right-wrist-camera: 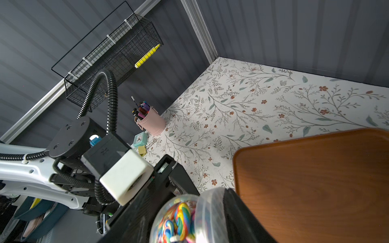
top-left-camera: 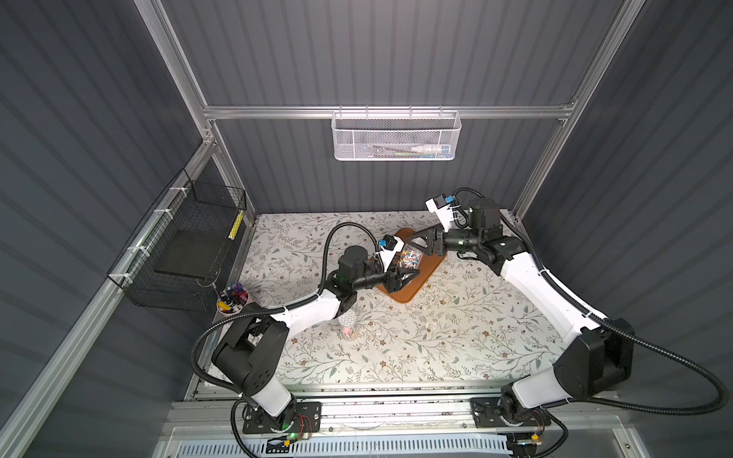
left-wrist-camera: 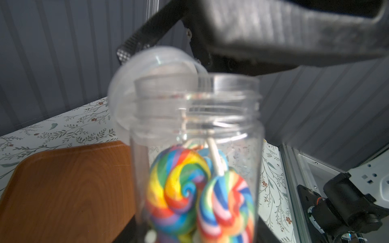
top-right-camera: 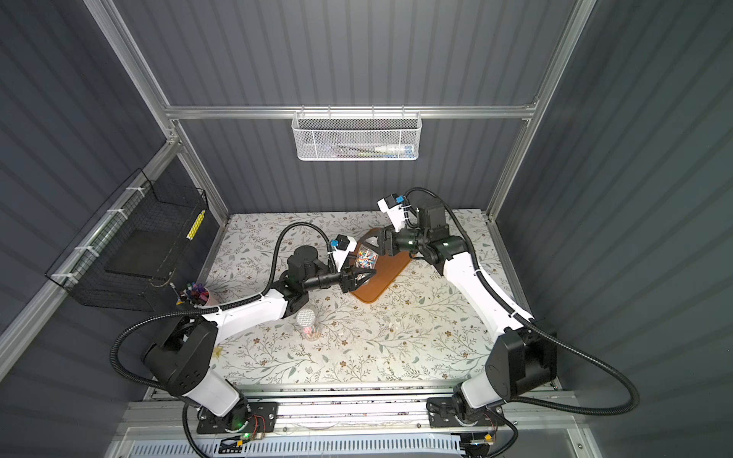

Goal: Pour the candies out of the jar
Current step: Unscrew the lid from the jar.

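**Jar open above the tray; pouring not begun**

Top views: In both top views the left hand (top-left-camera: 412, 274) is gripping the jar (top-left-camera: 410, 257) around its body and holding it over the far part of the tray (top-left-camera: 412, 292). The tray is lying on the bench (top-left-camera: 436, 341) at centre, toward the far side. The candies (top-right-camera: 365, 259) are all sitting inside the jar, and none are showing on the tray or the bench. The left arm is reaching in from the near left with its forearm roughly level and its hand pointing right. The right arm is arching in from the near right, and its hand (top-left-camera: 414, 242) is pointing left at the jar's mouth. How far the jar is tilting cannot be told here.

Left wrist view: The jar's threaded mouth is standing open. The lid (left-wrist-camera: 151, 88) is hanging tipped just beside the rim, between the right hand's fingers (left-wrist-camera: 273, 37), which appear to be pinching it. The candies are resting low in the jar, well short of the mouth.

Right wrist view: The lid is lying against one dark finger, and the candies are showing through the open mouth. The tray is carrying no candies.

Assessment: The opening step is looking complete. Tipping the jar over the tray and emptying it are both outstanding.
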